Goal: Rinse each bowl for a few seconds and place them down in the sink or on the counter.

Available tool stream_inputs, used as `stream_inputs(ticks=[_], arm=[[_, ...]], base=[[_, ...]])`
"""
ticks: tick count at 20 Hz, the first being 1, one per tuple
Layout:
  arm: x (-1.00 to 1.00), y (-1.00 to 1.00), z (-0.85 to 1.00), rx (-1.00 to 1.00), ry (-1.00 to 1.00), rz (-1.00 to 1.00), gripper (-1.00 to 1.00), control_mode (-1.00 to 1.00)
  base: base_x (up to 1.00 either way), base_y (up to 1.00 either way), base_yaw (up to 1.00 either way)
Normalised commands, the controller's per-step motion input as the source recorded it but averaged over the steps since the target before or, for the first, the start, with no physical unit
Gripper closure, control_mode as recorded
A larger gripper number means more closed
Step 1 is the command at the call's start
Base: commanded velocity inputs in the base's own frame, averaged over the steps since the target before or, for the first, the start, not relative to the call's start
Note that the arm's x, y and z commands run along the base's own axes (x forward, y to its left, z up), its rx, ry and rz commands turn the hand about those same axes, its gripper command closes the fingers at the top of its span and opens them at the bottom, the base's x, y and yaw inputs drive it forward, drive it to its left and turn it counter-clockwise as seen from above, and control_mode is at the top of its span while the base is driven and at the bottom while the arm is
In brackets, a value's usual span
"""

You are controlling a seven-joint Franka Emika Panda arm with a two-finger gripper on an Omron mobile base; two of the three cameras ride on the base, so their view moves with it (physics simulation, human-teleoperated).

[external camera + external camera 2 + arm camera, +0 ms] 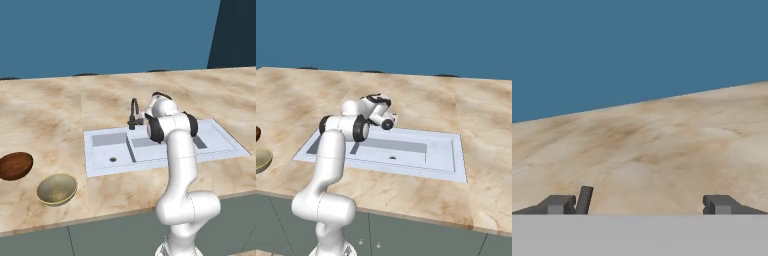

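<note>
1. Now the gripper has its two dark fingers spread wide apart, with nothing held between them.
2. A thin dark rod pokes up just beside one finger in the hand view. It may be part of the faucet, but I cannot tell for sure.
3. Past the fingers lies bare tan counter, and a blue wall rises behind it.
4. In the base views the hand hangs up in the air over the back edge of the sink, close to the dark curved faucet.
5. The hand points toward the back of the counter, not down into the sink.
6. The sink is white and has two basins. Each basin has a small round drain. No bowl sits in either basin.
7. The brown bowl sits on the counter near its left edge, well apart from the sink.
8. The gold bowl sits just beside the brown one, nearer the front edge of the counter. The two bowls are close, but I cannot tell if they touch.
9. Both bowls stand open side up and are far from the gripper.
10. The robot's own white arm stands between the left base camera and the right basin.
11. Grey-green cabinet fronts run under the front edge of the counter.
</note>
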Motion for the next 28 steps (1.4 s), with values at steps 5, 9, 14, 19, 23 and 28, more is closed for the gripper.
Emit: stream_inputs(ticks=[5, 9, 14, 19, 23, 28], arm=[[-0.25, -0.71, -0.48, 0.04, 0.14, -0.05, -1.0, -1.0], [-0.34, -0.71, -0.5, 0.03, 0.14, -0.05, -1.0, -1.0], [-0.36, -0.66, -0.49, 0.02, 0.14, -0.06, -1.0, -1.0], [-0.47, -0.57, -0.49, 0.02, 0.14, -0.06, -1.0, -1.0], [-0.3, -0.35, 0.17, 0.11, -0.02, -0.01, -1.0, -1.0], [-0.22, -0.22, 0.57, 0.12, -0.05, 0.0, -1.0, -1.0]], base=[[0.0, 0.0, 0.0], [0.0, 0.0, 0.0], [0.0, 0.0, 0.0], [0.0, 0.0, 0.0], [0.0, 0.0, 0.0], [0.0, 0.0, 0.0]])
